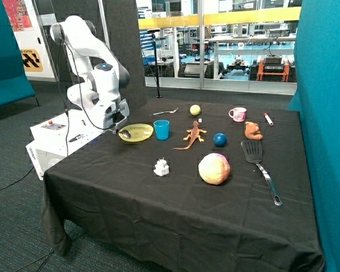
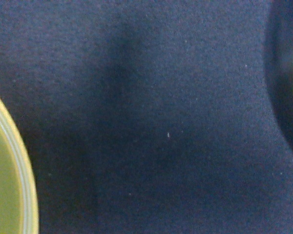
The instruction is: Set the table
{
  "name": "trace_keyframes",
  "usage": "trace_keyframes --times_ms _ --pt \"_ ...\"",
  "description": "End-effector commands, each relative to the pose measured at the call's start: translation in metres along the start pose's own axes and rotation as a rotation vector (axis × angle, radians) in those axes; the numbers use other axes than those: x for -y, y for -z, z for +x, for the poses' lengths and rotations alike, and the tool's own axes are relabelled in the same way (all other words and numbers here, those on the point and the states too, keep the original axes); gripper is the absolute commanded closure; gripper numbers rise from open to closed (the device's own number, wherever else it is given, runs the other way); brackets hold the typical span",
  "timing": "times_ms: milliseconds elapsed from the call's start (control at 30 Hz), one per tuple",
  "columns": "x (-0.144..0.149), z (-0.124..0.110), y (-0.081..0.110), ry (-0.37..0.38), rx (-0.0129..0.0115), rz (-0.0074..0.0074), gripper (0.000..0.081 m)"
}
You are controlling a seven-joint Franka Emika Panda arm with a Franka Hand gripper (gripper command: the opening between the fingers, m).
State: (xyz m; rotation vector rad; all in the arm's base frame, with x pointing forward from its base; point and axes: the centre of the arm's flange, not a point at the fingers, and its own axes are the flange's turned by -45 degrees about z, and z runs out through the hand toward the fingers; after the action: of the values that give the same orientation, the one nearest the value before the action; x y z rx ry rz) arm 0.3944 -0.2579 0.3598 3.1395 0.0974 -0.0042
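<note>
White Franka arm leans over bench edge, gripper low at rim of yellow plate, w/ a spoon at its tip (jaws hidden). Blue cup just beside plate. Fork near yellow ball. Orange toy lizard, blue ball, pink mug, black spatula further along.

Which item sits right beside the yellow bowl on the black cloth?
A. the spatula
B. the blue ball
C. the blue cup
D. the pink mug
C. In the outside view the blue cup stands right next to the yellow bowl, at whose left rim the gripper is; the mug, spatula and ball lie well away across the cloth.
</note>
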Motion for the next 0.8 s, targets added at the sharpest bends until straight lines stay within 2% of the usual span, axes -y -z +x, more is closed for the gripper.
trace_keyframes --times_ms 0,367,500,767 --pt "-0.006 -0.005 -0.016 0.004 -0.0027 0.0005 0.0808" --pt "-0.009 -0.018 -0.032 0.009 -0.0027 0.0005 0.0808" --pt "-0.009 -0.024 -0.038 0.031 -0.0027 0.0004 0.0808" --pt "-0.011 -0.027 -0.042 0.035 -0.0027 0.0004 0.0808"
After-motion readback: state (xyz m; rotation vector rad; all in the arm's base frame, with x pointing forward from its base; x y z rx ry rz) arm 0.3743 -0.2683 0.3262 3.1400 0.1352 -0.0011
